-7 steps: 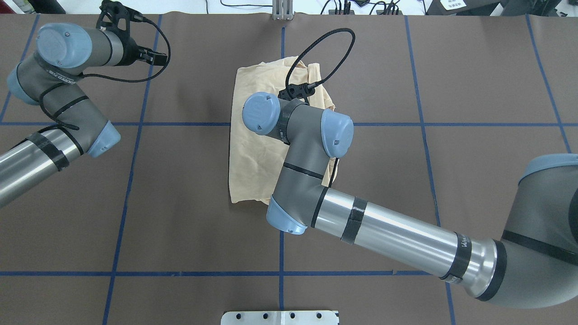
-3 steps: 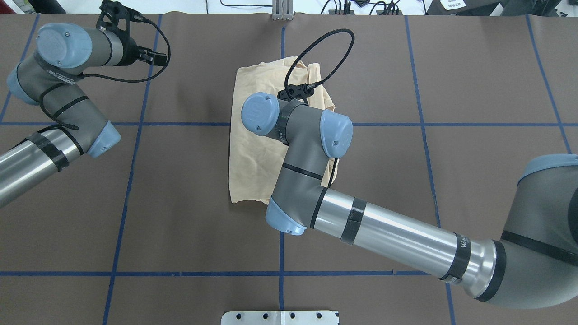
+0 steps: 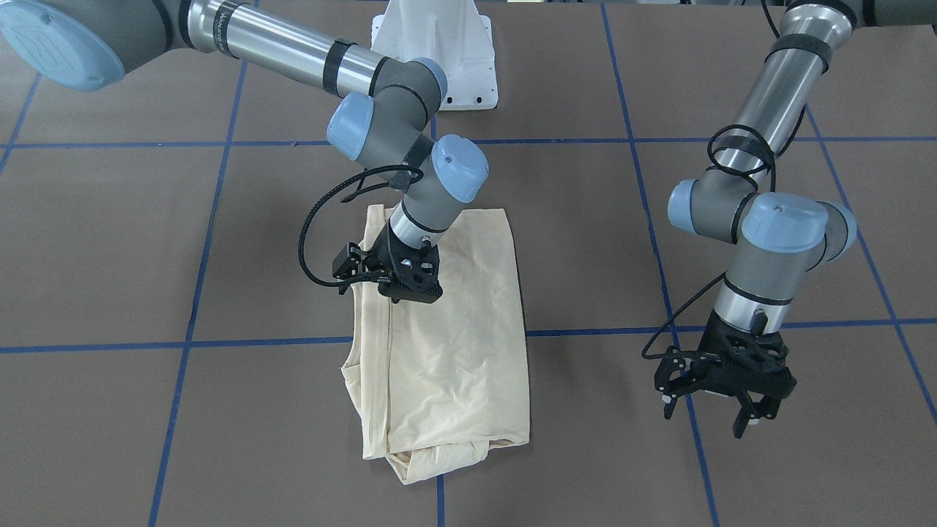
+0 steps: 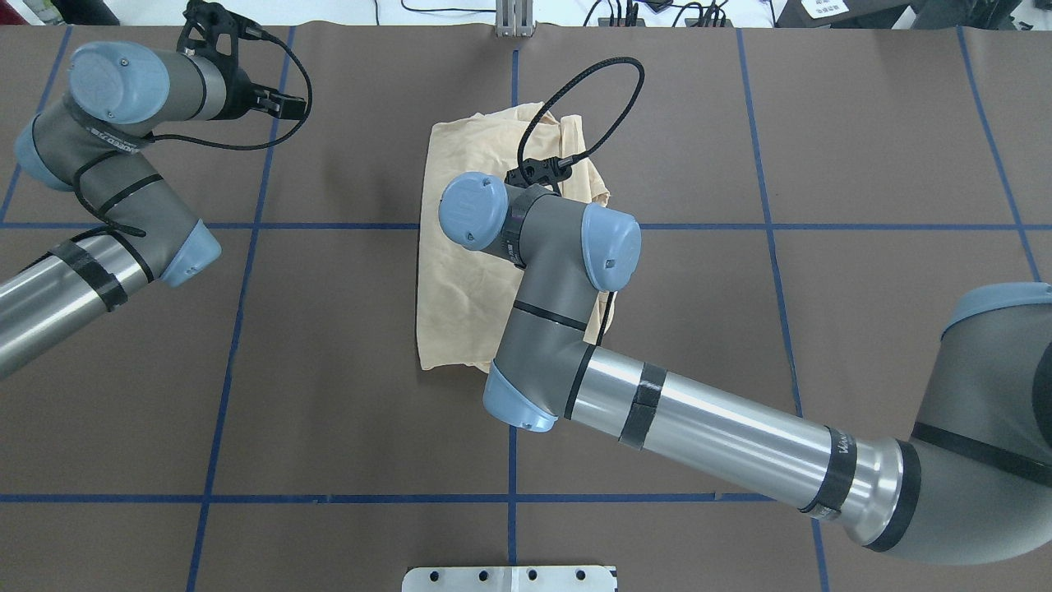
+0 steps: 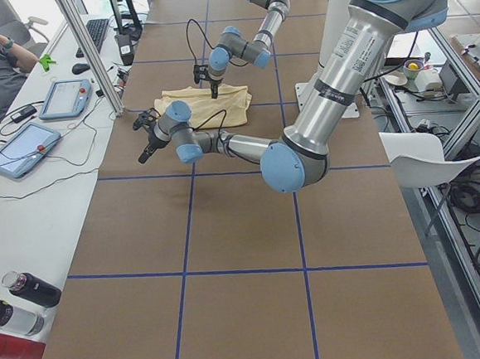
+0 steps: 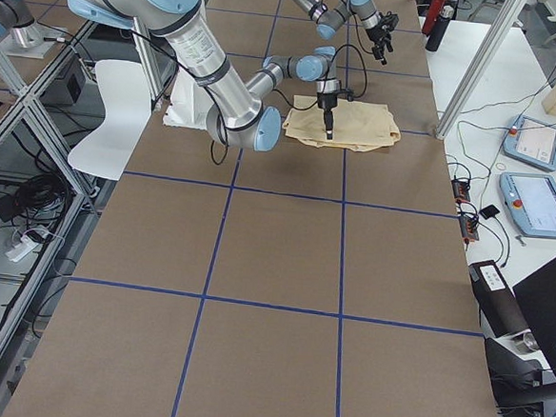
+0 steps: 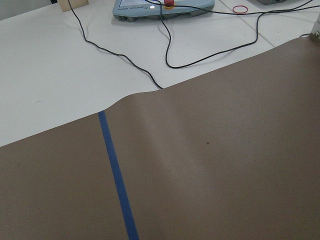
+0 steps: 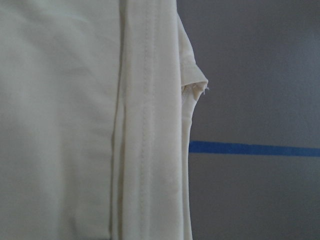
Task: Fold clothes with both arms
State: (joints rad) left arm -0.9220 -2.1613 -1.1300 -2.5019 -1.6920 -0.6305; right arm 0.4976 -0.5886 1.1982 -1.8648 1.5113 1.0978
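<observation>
1. T-shirt (image 3: 454, 351): plain cream fabric folded into a long rectangle, flat on the brown table (image 3: 110, 241), crossing a blue tape line (image 3: 256, 342).
2. Right gripper (image 3: 411, 293): over the T-shirt, near one long edge. Jaws are spread; they do not pinch fabric.
3. Left gripper (image 3: 706, 419): well apart from the T-shirt, jaws spread and empty.
4. Right arm (image 4: 723, 427): its band lettering is too small to read.

Robotics lab: robot arms (image 4: 715, 427) at a brown table (image 4: 863, 329) gridded in blue tape (image 4: 329, 498), teach pendants (image 5: 21, 151) alongside, aluminium framing (image 5: 89, 54), floor cables (image 6: 33, 189).
</observation>
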